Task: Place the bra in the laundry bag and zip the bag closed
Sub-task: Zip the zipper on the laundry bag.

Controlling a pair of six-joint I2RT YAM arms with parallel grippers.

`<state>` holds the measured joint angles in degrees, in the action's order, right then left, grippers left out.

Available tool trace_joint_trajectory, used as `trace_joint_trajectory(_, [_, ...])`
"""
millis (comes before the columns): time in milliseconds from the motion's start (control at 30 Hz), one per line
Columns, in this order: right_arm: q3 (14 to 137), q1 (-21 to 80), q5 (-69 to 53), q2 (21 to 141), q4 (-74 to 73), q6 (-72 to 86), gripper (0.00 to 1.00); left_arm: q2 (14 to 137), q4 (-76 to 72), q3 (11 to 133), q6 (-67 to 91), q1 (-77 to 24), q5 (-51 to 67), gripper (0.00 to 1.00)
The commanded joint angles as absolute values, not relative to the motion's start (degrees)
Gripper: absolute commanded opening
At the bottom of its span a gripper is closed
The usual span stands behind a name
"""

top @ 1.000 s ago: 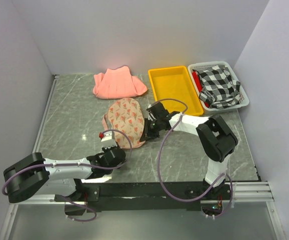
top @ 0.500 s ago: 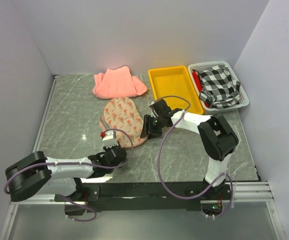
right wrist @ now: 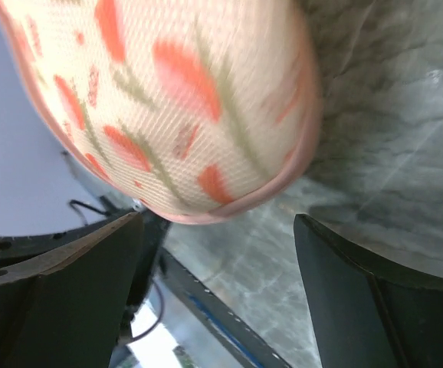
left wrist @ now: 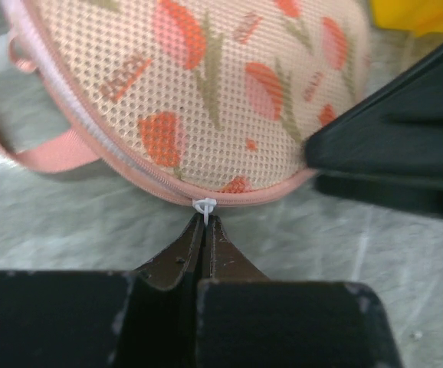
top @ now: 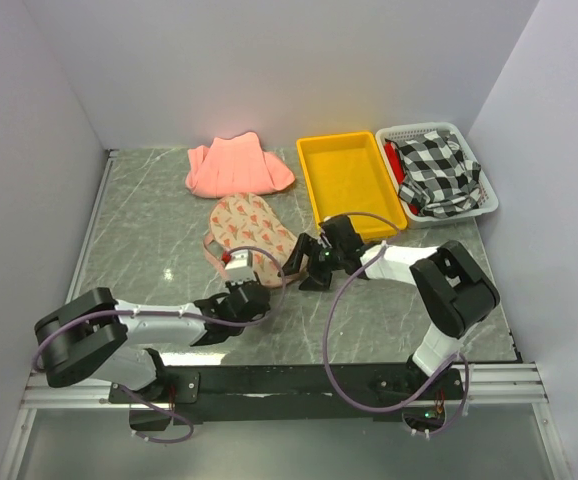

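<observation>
Laundry bag (top: pixel 249 230) lies far-left to near-right; L gripper (left wrist: pixel 205 224) pinches zip pull (left wrist: pixel 204 205), R gripper (right wrist: pixel 218 230) jaws apart

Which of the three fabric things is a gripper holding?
The beige printed laundry bag: the left gripper pinches its zip pull. The salmon cloth and checked cloth lie untouched.

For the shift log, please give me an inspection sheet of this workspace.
Surface: grey marbled table; no spills seen.
Job's things: laundry bag lying flat mid-table; bra not seen.
Clutter: salmon-pink cloth, yellow tray, basket holding checked cloth.
Grippers: left gripper shut on the white zip pull; right gripper open at the bag's edge.
Cables: purple cables loop along both arms.
Surroundings: plain pale walls; nothing else seen.
</observation>
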<state>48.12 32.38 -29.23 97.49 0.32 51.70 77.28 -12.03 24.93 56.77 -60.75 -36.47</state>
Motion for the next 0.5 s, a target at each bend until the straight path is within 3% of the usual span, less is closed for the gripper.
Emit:
trace_joint_trajectory(0, [44.21, 32.96, -30.94, 94.05, 11.76, 59.49, 0.87, 79.27, -15.47, 29.97, 53.62, -61.43, -34.63, 0.01])
trace_joint_trajectory(333, [42.27, 33.84, -29.26, 95.36, 24.59, 67.76, 0.84, 81.83, -15.82, 34.01, 52.21, -64.42, -31.91, 0.01])
trace_joint_trajectory(467, [42.71, 33.92, -30.50, 97.20, 26.45, 69.43, 0.67, 81.65, -16.26, 33.58, 52.30, -65.39, -31.55, 0.01])
